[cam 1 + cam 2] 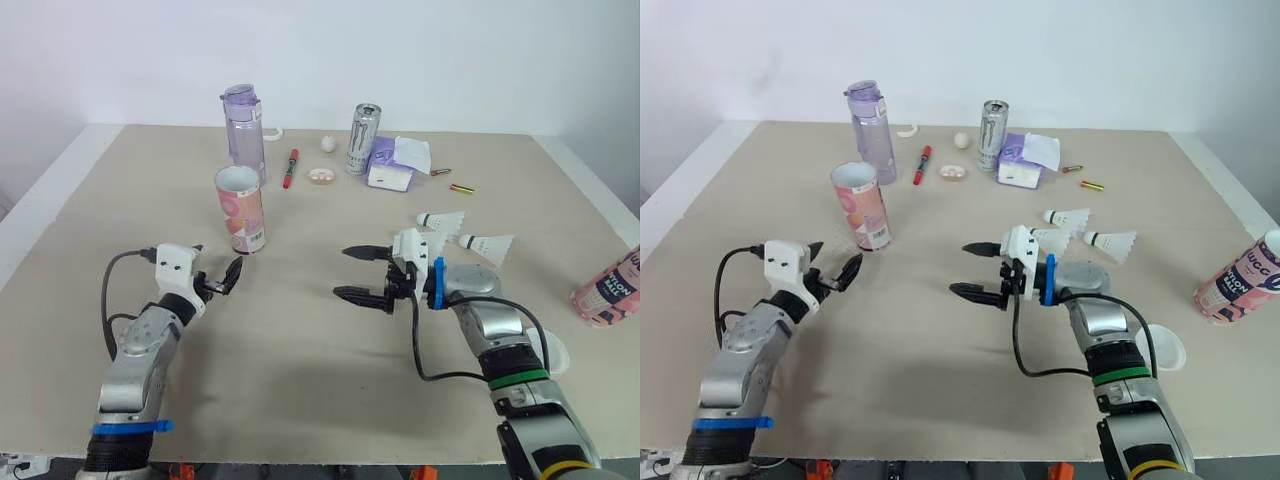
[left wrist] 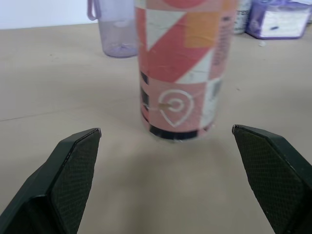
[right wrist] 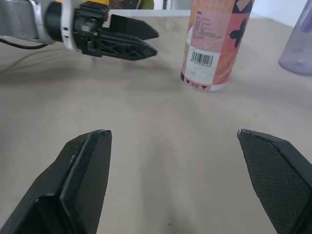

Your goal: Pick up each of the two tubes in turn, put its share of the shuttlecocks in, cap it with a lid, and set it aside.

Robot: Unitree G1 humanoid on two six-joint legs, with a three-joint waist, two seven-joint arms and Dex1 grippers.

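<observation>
Tube [image 1: 240, 210] stood at twelve o'clock from the left gripper [image 1: 219, 258], jaws apart as on the right gripper [image 1: 340, 272]; an off-centre approach could have toppled it

Beige table [image 1: 300, 340], upright tube [image 1: 240, 210], shuttlecocks [image 1: 488, 246], can [image 1: 363, 138]

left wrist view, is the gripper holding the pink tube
No, the left gripper is open and the pink tube stands upright beyond it, untouched.
</observation>
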